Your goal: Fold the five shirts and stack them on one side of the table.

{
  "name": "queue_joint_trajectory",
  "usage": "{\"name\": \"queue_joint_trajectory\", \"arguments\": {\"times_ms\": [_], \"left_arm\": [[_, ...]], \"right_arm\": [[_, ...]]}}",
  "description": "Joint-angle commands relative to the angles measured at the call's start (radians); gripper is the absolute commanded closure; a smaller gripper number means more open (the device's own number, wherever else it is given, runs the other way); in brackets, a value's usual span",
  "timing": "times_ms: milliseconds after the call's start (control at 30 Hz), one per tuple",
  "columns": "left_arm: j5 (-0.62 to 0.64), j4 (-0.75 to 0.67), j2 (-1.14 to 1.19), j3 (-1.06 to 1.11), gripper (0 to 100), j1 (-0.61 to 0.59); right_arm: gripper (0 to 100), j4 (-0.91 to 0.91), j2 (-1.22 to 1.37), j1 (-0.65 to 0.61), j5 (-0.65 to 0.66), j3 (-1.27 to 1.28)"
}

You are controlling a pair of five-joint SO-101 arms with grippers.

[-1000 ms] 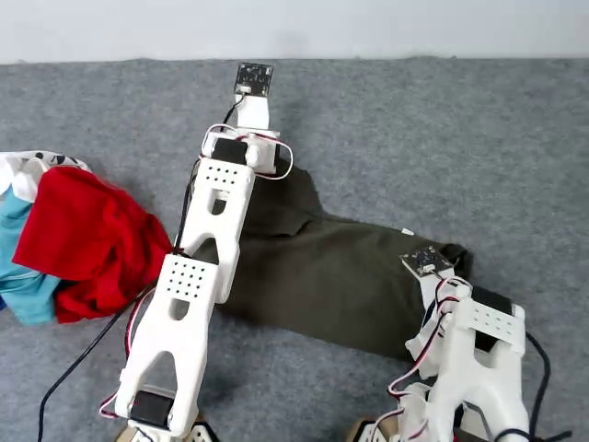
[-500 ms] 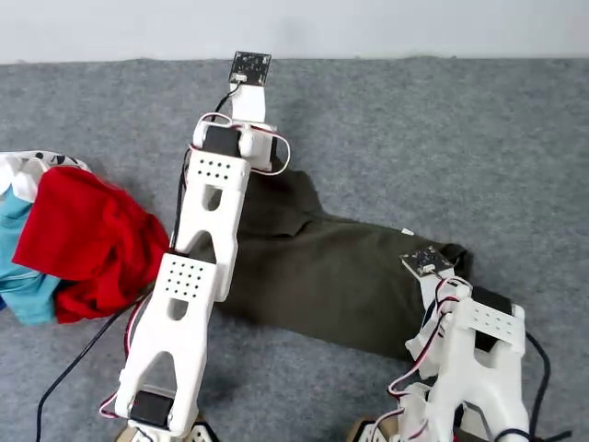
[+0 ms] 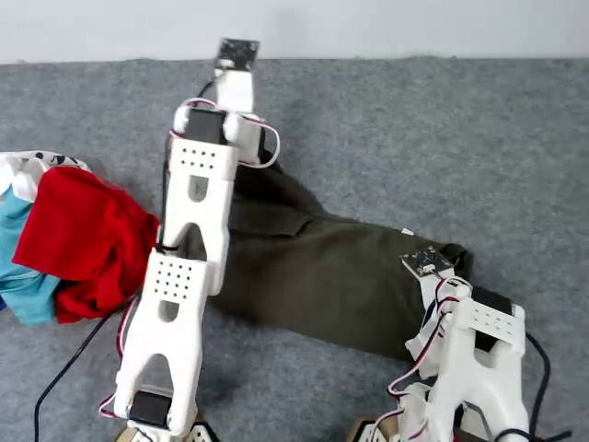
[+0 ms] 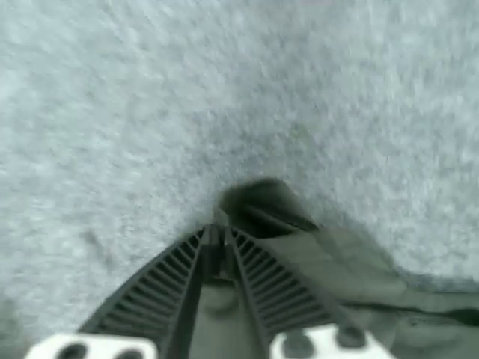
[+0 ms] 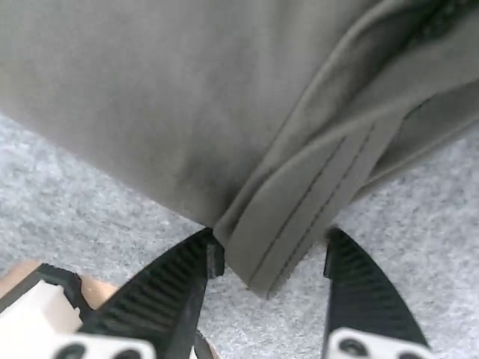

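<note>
Overhead view of a grey felt-covered table w/ two white robot arms coming in from the near edge.

An olive shirt lies spread across the middle of the table, mostly flat, running diagonally from upper centre down toward the right arm. It is folded in half lengthwise.

Left arm stretches far across the table, over the shirt's far end. In its wrist view the left gripper has its black ribbed jaws clenched together on a bit of olive fabric; the cloth bunches into a dark fold just past the tips & trails off to one side.

Right arm sits low at the near right. The right gripper is spread wide, one finger either side of the shirt's stitched hem corner, w/ the hem between them but not pinched. Grey table shows beneath.

At the table's left edge, well apart from the olive shirt's main body, is a crumpled heap: a red shirt on top, a teal shirt under & beside it, & a white patterned shirt at the back. None of these looks folded.
</note>
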Motion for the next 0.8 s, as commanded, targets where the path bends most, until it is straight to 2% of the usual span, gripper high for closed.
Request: {"name": "queue_joint_trajectory", "arguments": {"times_ms": [0,167,667,767], "left_arm": [[0.002,0.023,-0.115,-0.041,99,-0.029],[0.002,0.023,-0.187,0.162,99,-0.020],[-0.002,0.021,-0.506,0.960,99,-0.028],[-0.064,0.020,-0.565,1.063,99,-0.028]], "right_arm": [[76.8,-0.008,-0.015,-0.007,-0.009,0.000],[76.8,-0.008,-0.015,-0.007,-0.009,0.000],[76.8,-0.008,-0.015,-0.012,-0.009,0.000],[76.8,-0.008,-0.015,-0.012,-0.009,0.000]]}}
